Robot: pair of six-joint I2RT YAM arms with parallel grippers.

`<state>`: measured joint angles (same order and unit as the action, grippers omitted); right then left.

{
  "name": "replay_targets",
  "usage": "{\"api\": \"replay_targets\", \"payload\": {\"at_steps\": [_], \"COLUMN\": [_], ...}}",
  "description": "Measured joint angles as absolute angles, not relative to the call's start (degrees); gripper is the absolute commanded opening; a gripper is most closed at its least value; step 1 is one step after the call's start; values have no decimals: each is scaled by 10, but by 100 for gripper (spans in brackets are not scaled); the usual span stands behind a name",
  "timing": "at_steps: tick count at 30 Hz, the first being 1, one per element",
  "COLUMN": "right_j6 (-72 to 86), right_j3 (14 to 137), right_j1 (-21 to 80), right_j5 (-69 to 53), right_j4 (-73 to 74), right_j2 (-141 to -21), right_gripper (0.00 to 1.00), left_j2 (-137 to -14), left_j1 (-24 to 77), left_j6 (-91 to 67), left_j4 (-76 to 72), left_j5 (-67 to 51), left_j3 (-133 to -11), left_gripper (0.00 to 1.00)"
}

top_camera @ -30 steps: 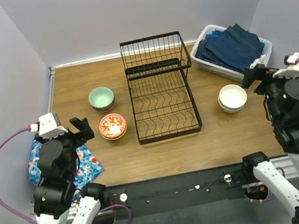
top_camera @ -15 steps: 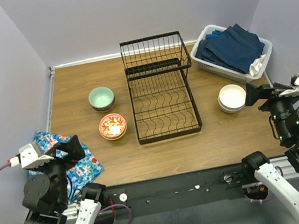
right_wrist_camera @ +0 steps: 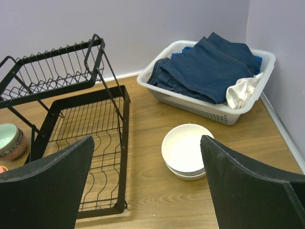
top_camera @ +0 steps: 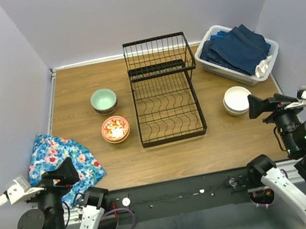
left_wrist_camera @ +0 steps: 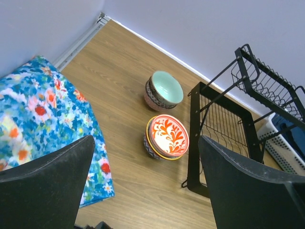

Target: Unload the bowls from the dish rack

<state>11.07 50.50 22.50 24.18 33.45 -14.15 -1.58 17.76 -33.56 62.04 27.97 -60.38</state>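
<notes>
The black wire dish rack [top_camera: 165,91] stands mid-table and holds no bowls in either tier; it also shows in the left wrist view [left_wrist_camera: 224,124] and right wrist view [right_wrist_camera: 76,119]. A mint-green bowl stack [top_camera: 104,100] [left_wrist_camera: 164,90] and a red-patterned bowl stack [top_camera: 115,129] [left_wrist_camera: 167,137] sit left of it. A white bowl stack [top_camera: 237,100] [right_wrist_camera: 187,150] sits right of it. My left gripper [top_camera: 68,171] is open and empty, pulled back over the near left edge. My right gripper [top_camera: 261,104] is open and empty, near the white bowls.
A white plastic basket [top_camera: 241,51] of blue cloths stands at the back right, seen also in the right wrist view [right_wrist_camera: 209,76]. A floral cloth [top_camera: 67,165] [left_wrist_camera: 43,124] lies at the near left. Walls close the table at back and sides.
Both arms have drawn back toward the near edge. The left gripper still hangs over part of the floral cloth, covering less of it. The bowls and rack have not moved.
</notes>
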Motion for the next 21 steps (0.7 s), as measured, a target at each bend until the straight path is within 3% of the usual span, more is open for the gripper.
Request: {"api": "replay_targets", "payload": {"at_steps": [21], "right_j6": [116], "right_j3": [499], "right_j1": [243], "right_j5": [242], "right_j4": [336], "right_j2": [-132], "right_gripper": [100], "left_j2": [-4], "left_j1": [178], "left_j6": [-381], "left_j4": [687], "left_j5": [292], "left_j3": [-607], "left_gripper": [99]}}
